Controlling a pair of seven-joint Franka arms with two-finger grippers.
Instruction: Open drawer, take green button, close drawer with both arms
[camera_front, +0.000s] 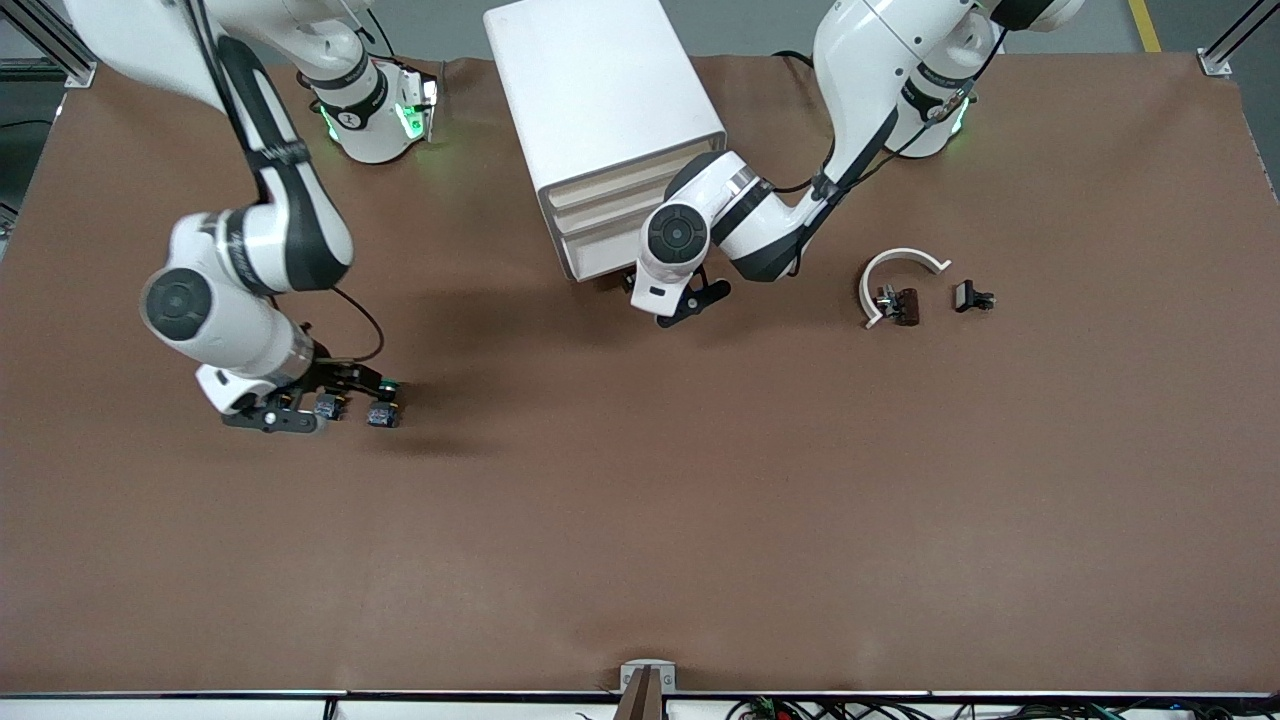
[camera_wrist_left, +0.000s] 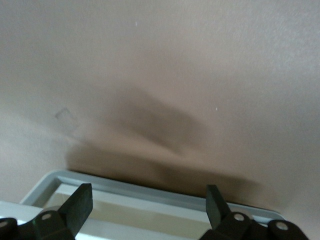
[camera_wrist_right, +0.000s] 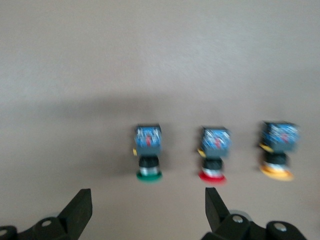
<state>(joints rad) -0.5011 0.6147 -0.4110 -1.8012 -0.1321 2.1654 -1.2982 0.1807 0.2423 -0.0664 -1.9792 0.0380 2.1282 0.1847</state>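
The green-capped button (camera_wrist_right: 148, 150) lies on its side on the brown table, in line with my right gripper (camera_wrist_right: 148, 210). That gripper is open, a short way back from the cap, with nothing between its fingers. From the front, the button (camera_front: 384, 412) sits at the right arm's end of the table, by the right gripper (camera_front: 350, 392). My left gripper (camera_wrist_left: 148, 205) is open at the foot of the white cabinet (camera_front: 600, 90). A cream drawer front (camera_wrist_left: 150, 217) lies between its fingers. In the front view the left gripper (camera_front: 690, 300) is low before the stacked drawers (camera_front: 610, 215), which look pushed in.
A red-capped button (camera_wrist_right: 213, 150) and a yellow-capped one (camera_wrist_right: 277, 145) lie in a row beside the green one. Toward the left arm's end lie a white curved piece (camera_front: 900, 272), a small dark part (camera_front: 905, 306) and a black clip (camera_front: 972, 297).
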